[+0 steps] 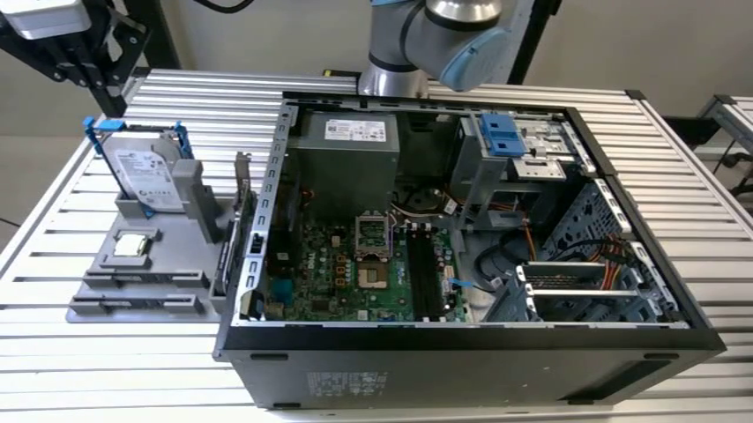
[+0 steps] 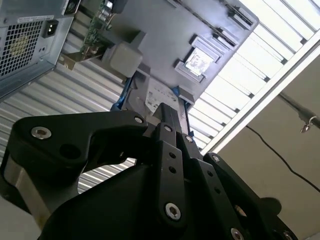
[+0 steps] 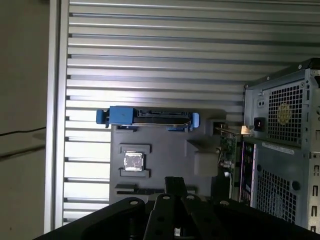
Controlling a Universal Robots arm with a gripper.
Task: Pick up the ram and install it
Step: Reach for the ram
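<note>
The ram (image 3: 228, 150) is a pair of thin sticks standing on edge in the grey fixture (image 3: 170, 145), in the two long holders at the front; it also appears in the second wrist view (image 2: 93, 31). My gripper (image 3: 175, 184) hangs high above the fixture, well clear of the ram. Its black fingers (image 2: 169, 114) are drawn together, shut on nothing. The arm (image 1: 447, 35) rises behind the case in the exterior view. Dark memory slots (image 1: 424, 273) lie on the motherboard inside the open case.
On the grey fixture (image 1: 153, 282) a silver hard drive in a blue frame (image 1: 147, 176) stands upright, and a small square processor chip (image 1: 133, 245) lies flat. The open black computer case (image 1: 471, 352) occupies most of the slatted aluminium table (image 1: 70, 370), with its power supply (image 3: 285, 120) towards the back.
</note>
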